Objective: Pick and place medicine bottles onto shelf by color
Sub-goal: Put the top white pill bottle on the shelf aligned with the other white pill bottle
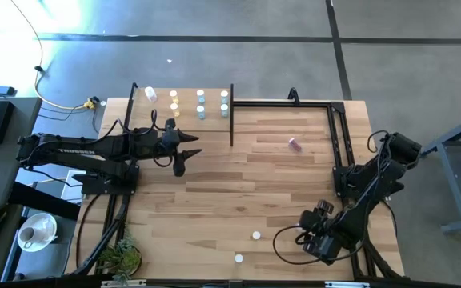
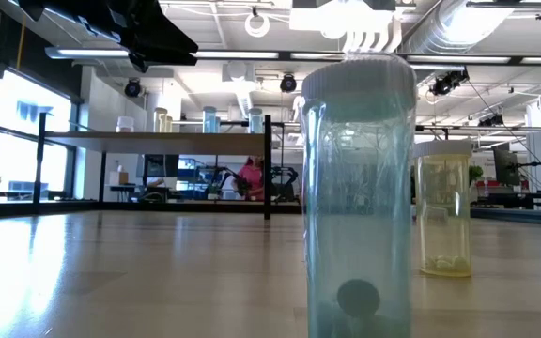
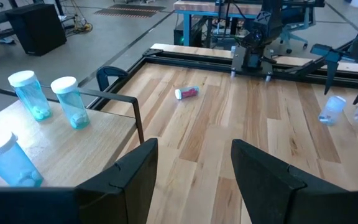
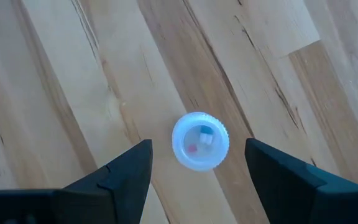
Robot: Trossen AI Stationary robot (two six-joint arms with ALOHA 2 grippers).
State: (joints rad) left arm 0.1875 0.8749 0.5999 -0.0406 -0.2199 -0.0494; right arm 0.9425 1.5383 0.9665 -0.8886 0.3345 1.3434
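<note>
grey concrete floor (image 1: pixel 238 20) crossed by dark lines surrounds the wood-plank counter (image 1: pixel 246 184). overhead, white ducts (image 2: pixel 496 23) and strip lights; tall windows (image 2: pixel 12 141) glow along one wall.

White-capped bottle (image 4: pixel 200 141) between spread fingers (image 4: pixel 126 171)

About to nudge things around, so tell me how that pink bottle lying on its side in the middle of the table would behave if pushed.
The pink bottle lies on its side and looks cylindrical, so it would probably roll. It looks like small, thin plastic, likely light and easily knocked away. Its smooth wall may slip in a loose grip.
</note>
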